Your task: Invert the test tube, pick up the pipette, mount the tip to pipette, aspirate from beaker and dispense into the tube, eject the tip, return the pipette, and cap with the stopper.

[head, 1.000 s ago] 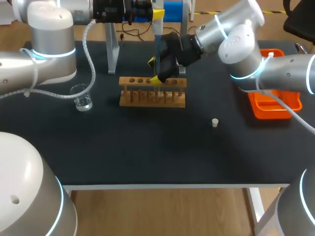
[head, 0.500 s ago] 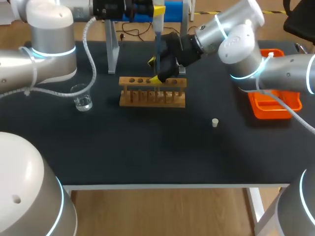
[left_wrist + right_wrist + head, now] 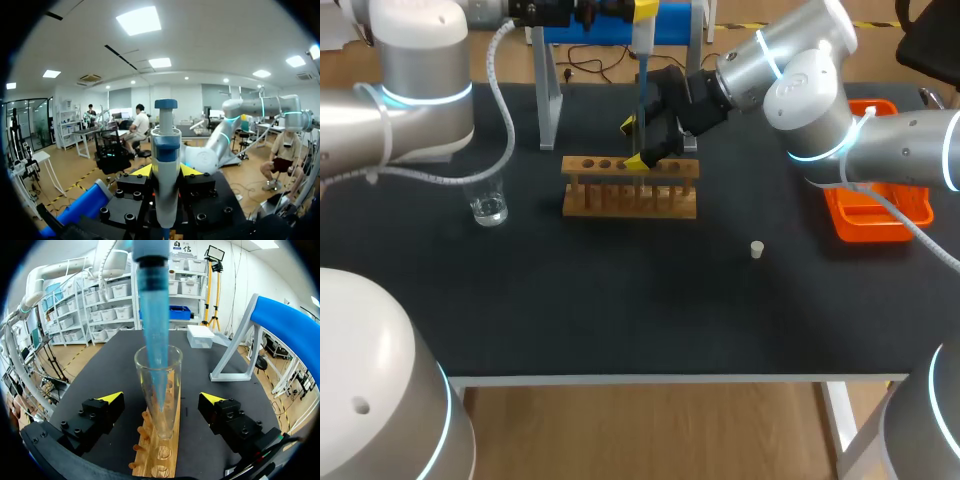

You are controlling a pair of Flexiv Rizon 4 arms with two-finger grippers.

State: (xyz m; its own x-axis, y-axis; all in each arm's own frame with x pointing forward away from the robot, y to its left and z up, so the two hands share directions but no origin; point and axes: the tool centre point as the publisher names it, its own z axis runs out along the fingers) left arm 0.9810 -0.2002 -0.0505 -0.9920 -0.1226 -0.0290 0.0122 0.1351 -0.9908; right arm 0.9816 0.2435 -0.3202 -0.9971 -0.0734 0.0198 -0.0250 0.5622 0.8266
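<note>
Table: a black table [image 3: 620, 300] carries everything, and both arms are over its far half.
Left arm: the left arm [image 3: 410, 90] comes in from the left corner, its wrist up at the far edge.
Right arm: the right arm [image 3: 820, 100] comes in from the right and reaches past the middle to just above the rack.
Stand: a blue-topped stand [image 3: 547, 100] is at the back, behind the rack.
Rack: the wooden rack [image 3: 630, 200] sits mid-table, with the beaker to its left and the tray well off to its right.
Tray: the orange tray [image 3: 880, 215] is at the right edge.
Left gripper: the left gripper [image 3: 166, 172] is clamped on the pipette [image 3: 165, 165], a finger on each side, and holds it upright.
Right gripper: the right gripper [image 3: 162, 399] is spread wide. The test tube [image 3: 159, 385] stands between its fingers, with a gap showing on both sides.
Pipette tip: the blue pipette tip [image 3: 152, 315] is down inside the tube's mouth.
Test tube: upright, mouth up, its foot right at the rack's top bar. I cannot tell if it is seated in a hole.
Beaker: the clear beaker [image 3: 488, 202] stands alone, left of the rack.
Stopper: the small white stopper [image 3: 757, 249] is out on the cloth, right of the rack and nearer the front.
</note>
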